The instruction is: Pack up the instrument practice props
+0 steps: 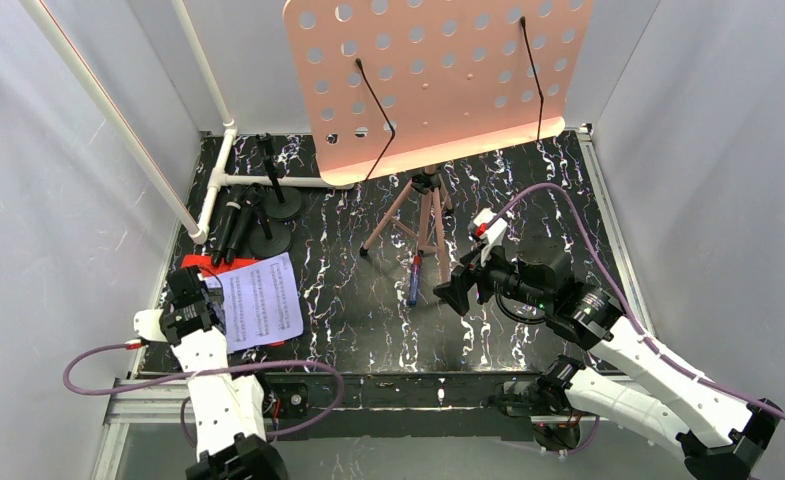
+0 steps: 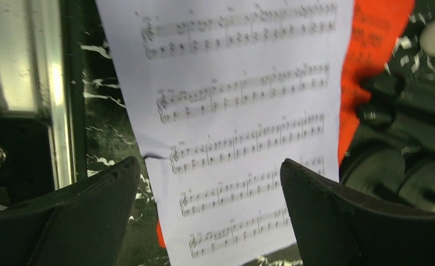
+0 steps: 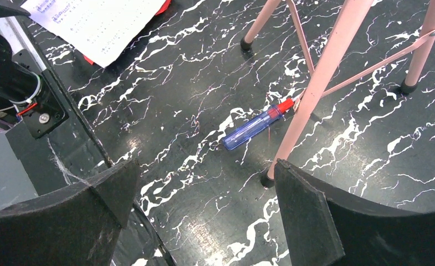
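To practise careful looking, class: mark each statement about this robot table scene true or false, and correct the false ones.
1. The white music sheet lies over the red sheet. True.
2. The left tool is shut on that top sheet. False: its jaws stand wide open.
3. The pink rack lies flat. False: it stands upright on its tripod legs.
4. A blue screwdriver lies beside a tripod leg. True.

Before the black left gripper (image 2: 209, 166), a white sheet (image 2: 231, 111) bears black staves over a red sheet (image 2: 375, 55). Before the right gripper (image 3: 205, 166) are a blue and red screwdriver (image 3: 254, 126), pink tripod legs (image 3: 315, 94), a black white-veined table (image 3: 176, 83).
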Motion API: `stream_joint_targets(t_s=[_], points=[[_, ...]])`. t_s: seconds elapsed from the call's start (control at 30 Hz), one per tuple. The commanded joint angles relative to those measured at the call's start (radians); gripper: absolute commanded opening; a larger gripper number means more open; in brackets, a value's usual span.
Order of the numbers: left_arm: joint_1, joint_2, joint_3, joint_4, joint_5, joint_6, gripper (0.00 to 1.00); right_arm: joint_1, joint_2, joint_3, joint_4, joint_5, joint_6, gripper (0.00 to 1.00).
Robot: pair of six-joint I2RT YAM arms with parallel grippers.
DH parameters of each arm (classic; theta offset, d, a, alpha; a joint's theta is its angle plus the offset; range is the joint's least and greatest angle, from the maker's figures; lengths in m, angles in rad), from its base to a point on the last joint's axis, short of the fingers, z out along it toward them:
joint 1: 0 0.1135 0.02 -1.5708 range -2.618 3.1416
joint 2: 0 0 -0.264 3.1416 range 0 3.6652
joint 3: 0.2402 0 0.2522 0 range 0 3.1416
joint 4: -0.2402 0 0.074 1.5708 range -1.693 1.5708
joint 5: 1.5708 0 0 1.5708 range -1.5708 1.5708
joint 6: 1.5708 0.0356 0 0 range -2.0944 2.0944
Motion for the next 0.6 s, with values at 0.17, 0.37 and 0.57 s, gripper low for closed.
stream_joint_targets(t_s=[0.17,0.37,0.57], points=[[0.222,0.109,-0.069,0.103,0.017,0.043,0.94,0.002,0.003,-0.01,0.0,-0.006,-0.022,0.99],[0.273,0.149,-0.068,0.106,-0.029,0.071,0.91,0.002,0.011,-0.01,-0.001,-0.004,-0.023,0.99],[0.305,0.181,-0.1,0.163,-0.038,0.097,0.91,0.003,0.016,-0.011,-0.001,-0.004,-0.024,0.99]])
